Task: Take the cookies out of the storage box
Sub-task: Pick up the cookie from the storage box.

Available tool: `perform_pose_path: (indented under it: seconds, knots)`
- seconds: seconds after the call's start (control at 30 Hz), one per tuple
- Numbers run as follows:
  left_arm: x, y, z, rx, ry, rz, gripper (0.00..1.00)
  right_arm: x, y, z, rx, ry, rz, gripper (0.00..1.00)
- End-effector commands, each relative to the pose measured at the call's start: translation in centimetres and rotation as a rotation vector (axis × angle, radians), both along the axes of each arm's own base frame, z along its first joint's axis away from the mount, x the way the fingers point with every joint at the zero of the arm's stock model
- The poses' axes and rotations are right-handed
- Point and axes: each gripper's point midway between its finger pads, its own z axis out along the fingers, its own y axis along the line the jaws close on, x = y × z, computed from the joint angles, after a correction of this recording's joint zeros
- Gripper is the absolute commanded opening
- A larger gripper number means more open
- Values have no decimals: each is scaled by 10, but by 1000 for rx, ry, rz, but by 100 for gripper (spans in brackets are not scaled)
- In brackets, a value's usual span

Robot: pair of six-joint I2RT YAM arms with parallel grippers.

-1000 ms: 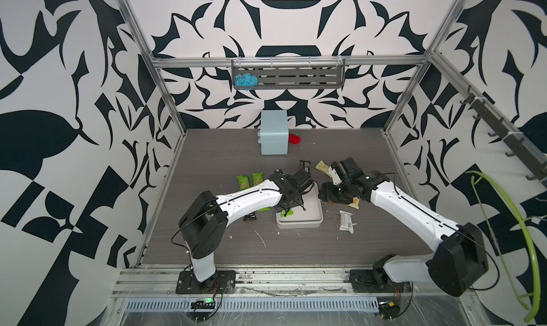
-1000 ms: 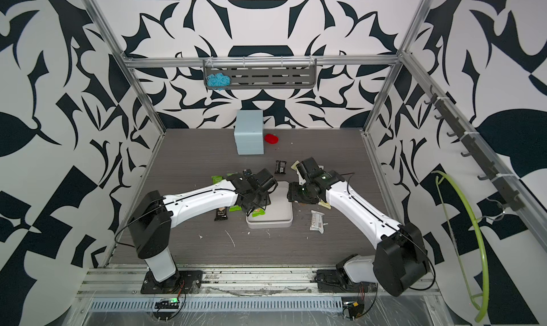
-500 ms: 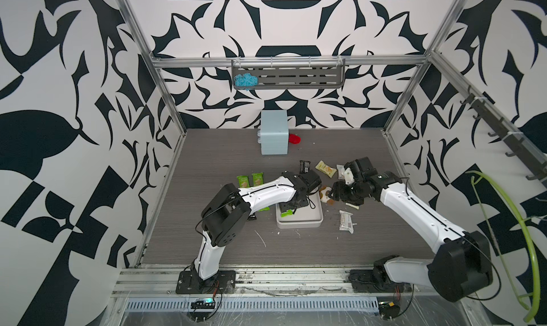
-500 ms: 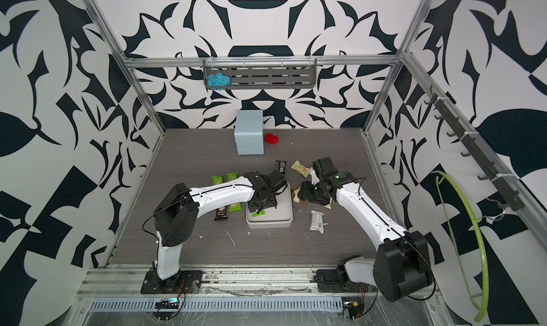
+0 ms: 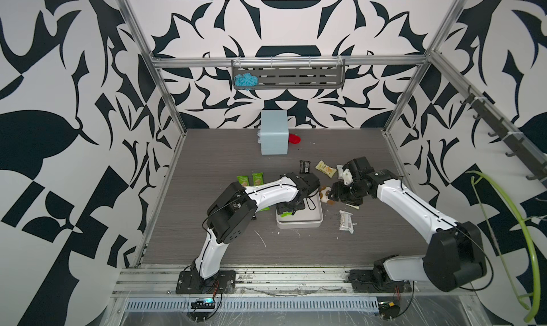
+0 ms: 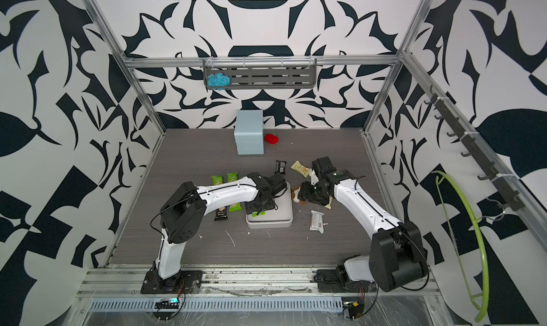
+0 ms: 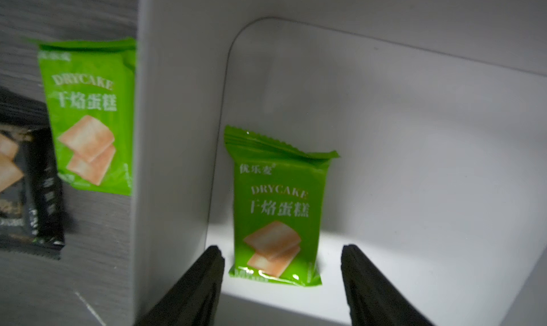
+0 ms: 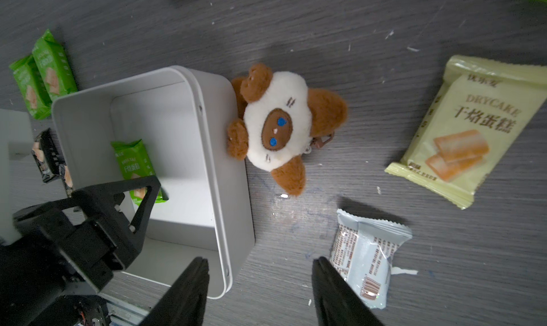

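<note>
In both top views, the left arm's black wrist covers the left half of the shallow white storage box. Of the bright green cookie packet inside, only a sliver shows, just below frame centre. The brown-and-white plush toy is partly hidden behind the right arm's black wrist, right of centre. A second green packet and a black packet lie half under the left arm's white link. Wrapper print is too small to read there.

In the left wrist view, the black packet is blurred and cut off by the frame edge.

In the right wrist view, the cream-yellow packet runs off the edge. One finger of the right gripper overlaps the white packet.
</note>
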Motion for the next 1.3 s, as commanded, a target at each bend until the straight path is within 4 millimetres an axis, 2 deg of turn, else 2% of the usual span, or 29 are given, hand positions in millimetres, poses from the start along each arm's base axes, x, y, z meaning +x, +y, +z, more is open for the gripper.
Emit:
perform_pose_path:
  seconds: [0.0, 0.2, 0.63, 0.8, 0.97, 1.17, 1.27]
  knots:
    - [1, 6, -13, 18, 30, -19, 70, 7, 2, 12, 10, -31, 13, 61]
    - [6, 6, -21, -1, 38, -40, 70, 7, -1, 11, 0, -25, 6, 61]
    - [18, -15, -34, -59, 42, -87, 68, 7, -4, 11, -13, -7, -22, 61]
    - [18, -17, -35, -66, 46, -97, 57, 6, -6, 11, -20, -6, -32, 60]
    - [20, -19, -27, -74, 37, -109, 46, 5, -6, 10, -15, 0, -42, 60]
    - [21, -23, -8, -110, 19, -116, 44, 6, -5, 9, -2, 0, -59, 60]
    - [23, -27, 8, -140, 1, -118, 44, 7, -2, 10, 19, -2, -70, 60]
